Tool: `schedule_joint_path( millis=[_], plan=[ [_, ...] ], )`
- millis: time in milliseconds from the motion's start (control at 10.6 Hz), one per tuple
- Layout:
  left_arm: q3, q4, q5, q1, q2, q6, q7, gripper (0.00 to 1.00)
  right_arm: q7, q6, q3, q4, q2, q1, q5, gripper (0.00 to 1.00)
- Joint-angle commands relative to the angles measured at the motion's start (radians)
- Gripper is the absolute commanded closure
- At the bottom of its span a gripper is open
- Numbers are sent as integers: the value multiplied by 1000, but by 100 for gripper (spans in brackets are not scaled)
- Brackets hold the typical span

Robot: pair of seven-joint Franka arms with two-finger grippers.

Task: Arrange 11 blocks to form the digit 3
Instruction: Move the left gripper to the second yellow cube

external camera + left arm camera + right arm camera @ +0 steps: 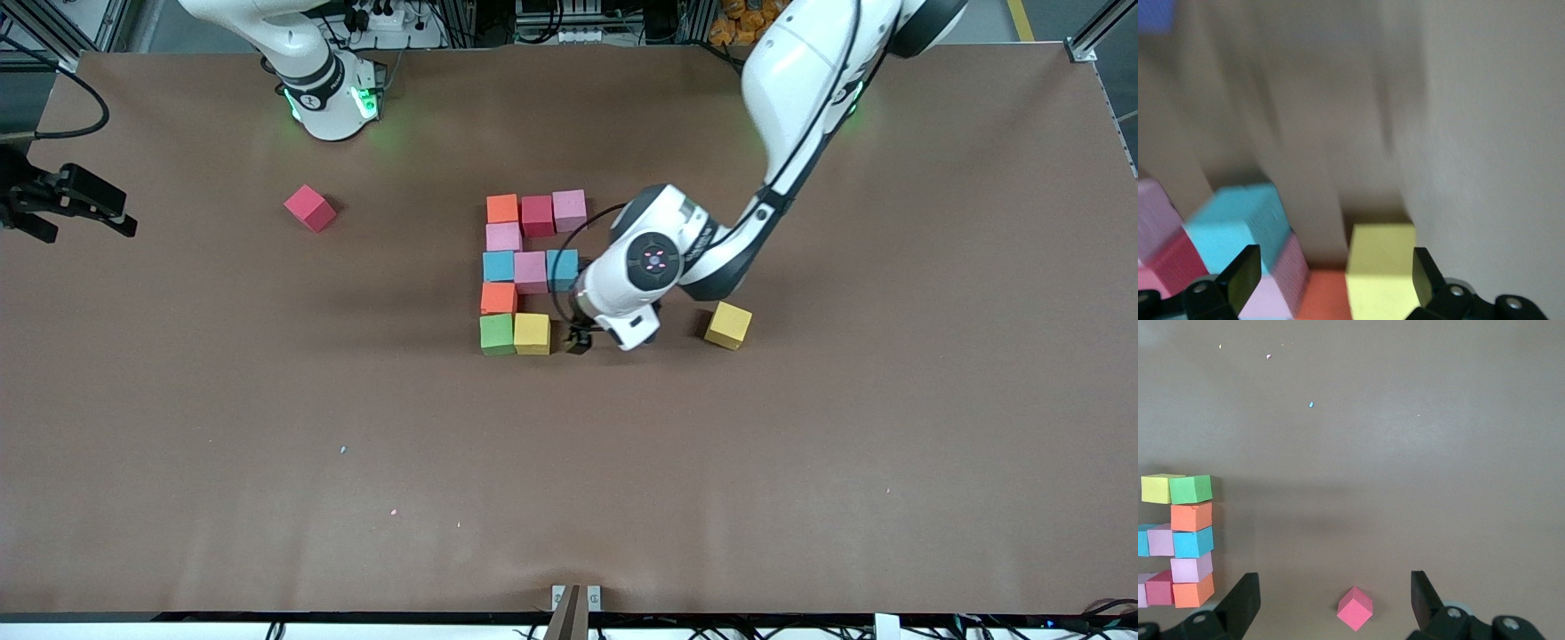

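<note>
front view: digit 3 (530, 274) mid-tabletop lacks one cube; its long axis runs from the robots' bases toward the camera. left gripper (578, 340), jaws wide and empty, hovers beside the yellow end. loose yellow block (728, 325) likely next. right gripper (67, 203) waits wide.

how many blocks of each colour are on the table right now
pink blocks: 4
orange blocks: 2
blue blocks: 3
yellow blocks: 2
red block: 1
green block: 1
total: 13
</note>
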Motion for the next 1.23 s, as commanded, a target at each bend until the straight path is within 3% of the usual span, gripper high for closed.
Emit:
schedule_joint_path(
  millis=[0,378,567,757,1135],
  plan=[
    [-6,-284,13,80,-222,5,132,0,-7,-12,18,16,6,-27,18,0],
    [-3,-477,15,200,-357,3,539,0,-7,-13,21,15,7,-40,18,0],
    [-1,-511,62,264,-374,0,701,0,-8,-23,21,15,6,-41,18,0],
    [-3,-533,197,282,-376,0,755,0,-10,-24,21,13,7,-41,18,0],
    [-6,-531,191,378,-359,67,749,0,-10,-24,21,13,7,-42,17,0]
  ],
)
